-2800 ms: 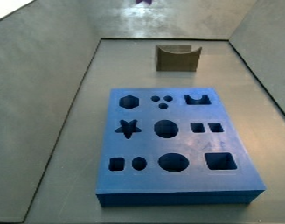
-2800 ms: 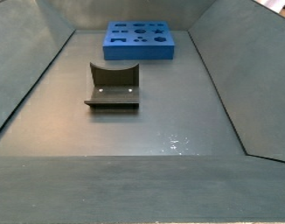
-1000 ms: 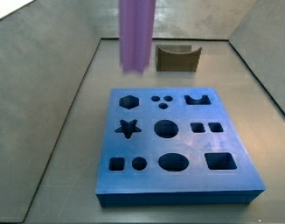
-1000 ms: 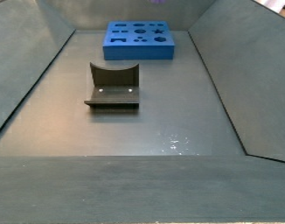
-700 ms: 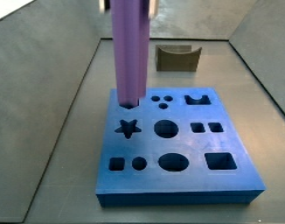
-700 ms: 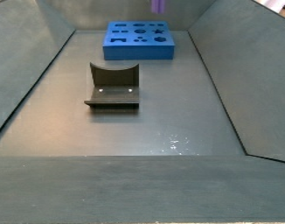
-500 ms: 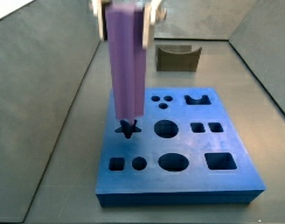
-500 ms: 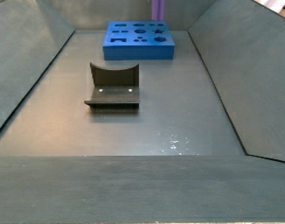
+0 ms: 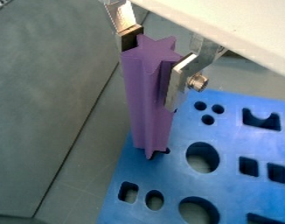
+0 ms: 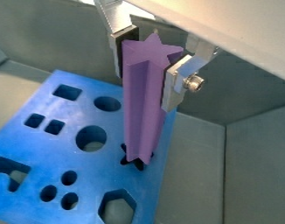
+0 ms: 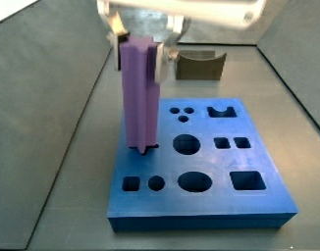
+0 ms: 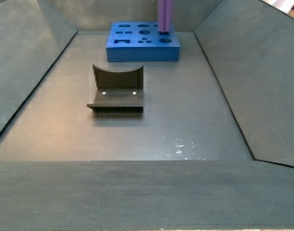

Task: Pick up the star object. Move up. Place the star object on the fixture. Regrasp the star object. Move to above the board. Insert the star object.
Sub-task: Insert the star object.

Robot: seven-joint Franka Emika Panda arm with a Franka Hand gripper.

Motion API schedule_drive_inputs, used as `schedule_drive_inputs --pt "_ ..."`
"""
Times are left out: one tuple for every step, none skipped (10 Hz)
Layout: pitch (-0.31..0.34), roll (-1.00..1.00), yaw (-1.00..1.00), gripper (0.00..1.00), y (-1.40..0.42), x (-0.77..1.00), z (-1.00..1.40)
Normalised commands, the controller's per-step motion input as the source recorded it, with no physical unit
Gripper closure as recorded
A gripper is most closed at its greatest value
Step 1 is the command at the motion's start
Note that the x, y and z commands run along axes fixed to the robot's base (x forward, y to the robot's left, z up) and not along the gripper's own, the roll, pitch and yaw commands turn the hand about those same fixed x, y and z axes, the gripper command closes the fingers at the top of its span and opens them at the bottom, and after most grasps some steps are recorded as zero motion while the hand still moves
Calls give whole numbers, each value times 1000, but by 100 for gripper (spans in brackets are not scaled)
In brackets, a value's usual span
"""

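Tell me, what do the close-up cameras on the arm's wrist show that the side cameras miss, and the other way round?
Only the wrist views show the gripper up close, though one side view also shows its silver fingers clamping the star object, and its lower tip at the star cutout. Only the side views show the fixture, standing on the floor apart from the board. Both show the purple star object upright over the blue board.
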Motion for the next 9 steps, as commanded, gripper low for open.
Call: schedule_drive_inputs --pt "136 13 -303 100 131 123 -260" --pt "124 11 -263 100 143 114 -254" --pt "94 0 -243 100 77 83 -323" --pt "89 0 -226 100 0 186 -357" --pt "57 -57 -306 100 0 151 -500" --pt "10 -164 -454 100 -34 0 -589" --pt "0 -236 -537 100 -77 83 -589" --pt "3 -201 -514 100 -103 106 -586" --pt "30 -131 -457 100 -111 0 -546"
